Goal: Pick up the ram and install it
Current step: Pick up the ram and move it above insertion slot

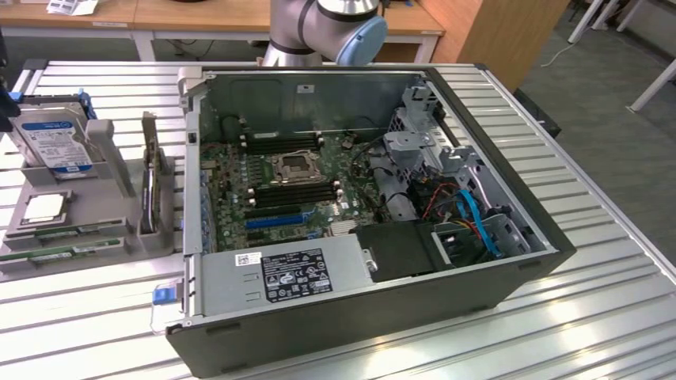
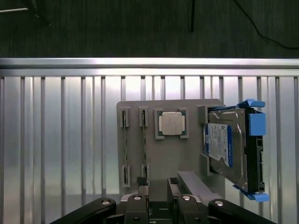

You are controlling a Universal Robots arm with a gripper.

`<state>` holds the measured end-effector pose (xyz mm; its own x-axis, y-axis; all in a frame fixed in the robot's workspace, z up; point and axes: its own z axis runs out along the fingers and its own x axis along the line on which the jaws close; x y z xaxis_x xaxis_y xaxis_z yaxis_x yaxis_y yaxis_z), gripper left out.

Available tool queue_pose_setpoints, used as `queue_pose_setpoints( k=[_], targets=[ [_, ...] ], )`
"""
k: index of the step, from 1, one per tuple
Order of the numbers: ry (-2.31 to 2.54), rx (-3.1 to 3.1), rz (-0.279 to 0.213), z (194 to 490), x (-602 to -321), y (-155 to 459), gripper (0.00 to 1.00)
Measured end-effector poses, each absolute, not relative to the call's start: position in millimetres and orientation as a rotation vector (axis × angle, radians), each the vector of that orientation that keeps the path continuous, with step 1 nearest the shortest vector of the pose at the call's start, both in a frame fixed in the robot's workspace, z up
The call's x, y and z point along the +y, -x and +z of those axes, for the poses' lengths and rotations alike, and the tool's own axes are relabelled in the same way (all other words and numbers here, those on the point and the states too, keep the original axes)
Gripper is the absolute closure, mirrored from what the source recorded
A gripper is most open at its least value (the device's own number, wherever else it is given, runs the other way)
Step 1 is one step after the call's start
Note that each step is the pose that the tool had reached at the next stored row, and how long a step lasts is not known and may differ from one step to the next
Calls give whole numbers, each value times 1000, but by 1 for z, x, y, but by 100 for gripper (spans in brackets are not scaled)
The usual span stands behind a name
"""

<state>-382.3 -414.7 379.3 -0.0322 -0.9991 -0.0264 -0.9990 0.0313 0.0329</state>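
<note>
Above the grey holder [image 2: 168,156], which sits at nine o'clock from the computer case [image 1: 349,324] in the exterior view, the gripper [image 2: 159,183] hangs with its fingers [image 2: 143,193] spread and nothing between them.

Step in hand, by judgement: the pick-up. No ram is grasped and none has been carried to the case.

The nearer ram stick [image 2: 144,144] stands on edge in its slot, just beside one fingertip; contact cannot be confirmed. The second ram stick [image 2: 125,144] stands parallel, one slot further off. In the exterior view both lie at the holder's seven o'clock.

A grasp would call for the fingers to straddle the thin edge squarely, clear of the neighbouring stick.

Count: two ram sticks, one processor chip [image 2: 170,123], one hard drive [image 2: 224,144], one expansion card [image 1: 153,186], one gripper.
</note>
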Motion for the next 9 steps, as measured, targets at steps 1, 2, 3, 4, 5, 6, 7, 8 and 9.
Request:
queue_pose_setpoints(
  k=[1,2,3,4,5,6,7,8,9],
  targets=[
    [-2183,-2253,-66,378,-415,382,71],
    [-2183,-2253,-66,376,-415,382,71],
    [-2183,-2253,-66,374,-415,382,71],
    [-2183,-2253,-66,372,-415,382,71],
    [-2183,-2254,-66,370,-415,382,71],
    [-2183,-2254,-67,368,-415,382,71],
    [-2183,-2254,-67,367,-415,382,71],
    [-2183,-2254,-67,365,-415,382,71],
    [-2183,-2254,-67,363,-415,382,71]
  ],
)
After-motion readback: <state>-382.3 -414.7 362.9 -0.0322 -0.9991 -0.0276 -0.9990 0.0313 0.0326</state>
